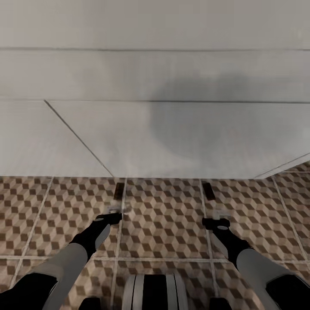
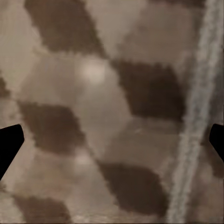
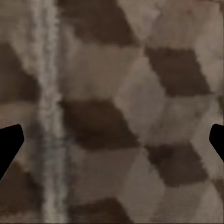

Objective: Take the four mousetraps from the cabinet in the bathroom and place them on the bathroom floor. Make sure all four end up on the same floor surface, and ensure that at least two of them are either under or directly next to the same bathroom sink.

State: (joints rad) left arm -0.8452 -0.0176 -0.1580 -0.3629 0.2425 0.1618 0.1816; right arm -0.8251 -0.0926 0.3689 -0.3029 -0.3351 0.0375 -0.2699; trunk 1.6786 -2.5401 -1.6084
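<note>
- Here, two mousetraps lie on the bathroom floor [image 1: 163, 224], left mousetrap [image 1: 119, 190] at 11 o'clock, right mousetrap [image 1: 209, 191] at 1, long axes toward the white unit [image 1: 172, 137].
- Left gripper [image 1: 115, 211] and right gripper [image 1: 219, 218] seem spread, holding nothing.

The bathroom floor [image 1: 163, 224] has brown, beige and white cubes with pale lines. 2 mousetraps [image 1: 119, 190] are dark brown.

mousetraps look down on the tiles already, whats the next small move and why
Probably lift both arms clear and go for the remaining traps: two mousetraps lie on the bathroom floor by the white unit, and both wrist views show open jaws with nothing between them.
</note>
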